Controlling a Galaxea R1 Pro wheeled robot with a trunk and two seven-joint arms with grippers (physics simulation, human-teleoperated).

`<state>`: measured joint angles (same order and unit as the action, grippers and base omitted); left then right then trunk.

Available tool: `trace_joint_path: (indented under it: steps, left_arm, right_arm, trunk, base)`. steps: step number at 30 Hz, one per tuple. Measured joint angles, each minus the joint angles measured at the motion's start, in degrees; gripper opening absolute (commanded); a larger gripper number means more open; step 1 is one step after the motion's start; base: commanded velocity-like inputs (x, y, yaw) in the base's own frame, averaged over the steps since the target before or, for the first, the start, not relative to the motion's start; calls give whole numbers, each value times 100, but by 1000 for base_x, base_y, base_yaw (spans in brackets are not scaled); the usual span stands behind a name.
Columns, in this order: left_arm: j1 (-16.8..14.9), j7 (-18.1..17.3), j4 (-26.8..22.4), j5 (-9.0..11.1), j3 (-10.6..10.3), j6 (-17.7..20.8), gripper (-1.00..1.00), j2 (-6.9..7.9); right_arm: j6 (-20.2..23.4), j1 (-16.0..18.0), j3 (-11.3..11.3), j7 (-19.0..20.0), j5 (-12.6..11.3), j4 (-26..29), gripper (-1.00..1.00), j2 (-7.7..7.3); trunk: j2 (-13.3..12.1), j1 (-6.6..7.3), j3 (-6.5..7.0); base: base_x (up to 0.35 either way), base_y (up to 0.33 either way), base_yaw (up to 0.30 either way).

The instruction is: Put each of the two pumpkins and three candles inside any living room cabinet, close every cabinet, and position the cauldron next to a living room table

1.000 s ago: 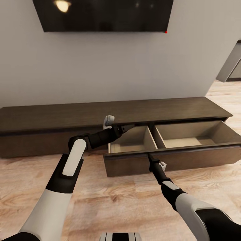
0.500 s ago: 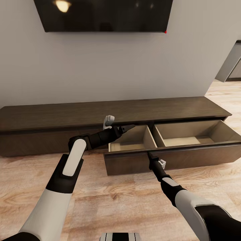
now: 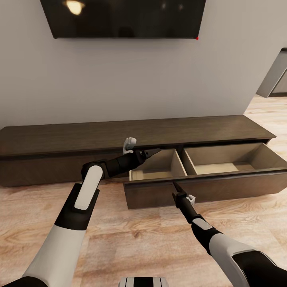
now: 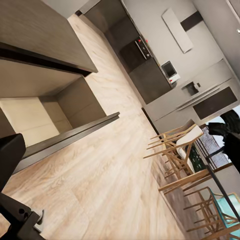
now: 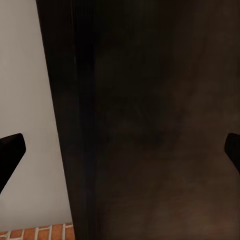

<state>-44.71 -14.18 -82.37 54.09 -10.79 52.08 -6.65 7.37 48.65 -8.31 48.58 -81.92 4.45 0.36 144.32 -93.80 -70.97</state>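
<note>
Dark-brown wood runs across the head view: the cabinet point(image 3: 119, 137), long and low against the pale wall, under a black television point(image 3: 123, 18). Taking the cabinet as the landmark, its left part is shut, while a wide drawer point(image 3: 207, 187) on its right part stands pulled out over the wooden floor point(image 3: 131, 235). The drawer's pale inside is split by a divider point(image 3: 178, 162) into two compartments, both bare as far as the pictures show.

The left claw point(image 3: 154, 152) hangs just under the cabinet's top edge, over the back left corner of the drawer's left compartment; its tips look close together, but whether it is clenched or released I cannot tell. The left wrist view looks past the drawer rim toward wooden chairs point(image 4: 182, 152) far across the floor.

The right claw point(image 3: 175, 185) sits at the drawer's dark front panel, just below its upper rim and beneath the divider, and looks to be touching it. In the right wrist view its two dark fingertips point(image 5: 10, 150) stand wide apart at either side with the panel's dark wood close between them, so this claw is released and grips nothing.
</note>
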Motion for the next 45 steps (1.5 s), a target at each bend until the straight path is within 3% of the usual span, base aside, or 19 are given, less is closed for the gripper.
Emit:
trace_joint_path:
  steps: [9, 15, 16, 19, 21, 22, 27, 29, 30, 33, 36, 37, 45]
  left_arm:
    - [0, 0, 1, -3, 0, 0, 100, 0]
    - [0, 0, 1, -3, 0, 0, 100, 0]
    - [0, 0, 2, -8, 6, 0, 100, 0]
    - [0, 0, 1, -10, 8, 0, 100, 3]
    - [0, -1, 1, -13, 13, 0, 100, 7]
    - [0, 0, 1, -15, 17, 0, 100, 11]
    - [0, -7, 1, -20, 47, 0, 100, 23]
    - [0, -8, 1, -27, 56, 0, 100, 27]
    - [0, -9, 1, -39, 61, 0, 100, 31]
    - [0, -14, 1, -95, 73, 4, 100, 34]
    - [0, -16, 9, -129, 82, 7, 100, 40]
    - [0, -17, 29, -142, 89, 7, 100, 42]
    - [0, -22, 45, -158, 96, 5, 100, 110]
  right_arm:
    - [0, 0, 0, -6, 3, -4, 100, 0]
    - [16, 0, -18, -482, 16, 16, 100, -11]
    - [29, 0, -209, -707, 24, 99, 100, -7]
    - [30, 0, -547, -789, 21, 146, 100, -3]
    - [38, -1, -1036, -827, 20, 168, 100, -6]
    - [41, -1, -1169, -824, 18, 173, 100, -11]
    - [28, -1, -1339, -825, 60, 177, 100, -17]
    - [27, -1, -1485, -846, 259, 175, 100, -18]
    - [35, -1, -1629, -854, 502, 171, 100, -21]
    - [47, 0, -1779, -840, 991, 172, 100, -25]
    - [55, 0, -1823, -835, 1387, 173, 100, -26]
    - [58, 1, -1842, -833, 1692, 176, 100, -26]
    - [55, 24, -1852, -812, 2777, 193, 100, -26]
  trunk:
    - [0, -1, 0]
    - [0, -2, 0]
    - [0, -1, 0]
    - [0, 0, 0]
    - [0, -1, 0]
    - [0, -1, 0]
    - [0, -2, 0]
    - [0, -1, 0]
    - [0, 0, 0]
    - [0, -2, 0]
    - [0, -3, 0]
    - [0, -3, 0]
    - [0, -1, 0]
  base:
    - [-50, 0, 0]
    - [-175, 0, 0]
    - [-54, 0, 0]
    - [-32, 0, 0]
    - [-97, 0, 0]
    - [-187, 0, 0]
    - [-197, 0, 0]
    - [-52, 0, 0]
    - [-41, 0, 0]
    - [-163, 0, 0]
    - [-260, 0, 0]
    - [-288, 0, 0]
    - [-177, 0, 0]
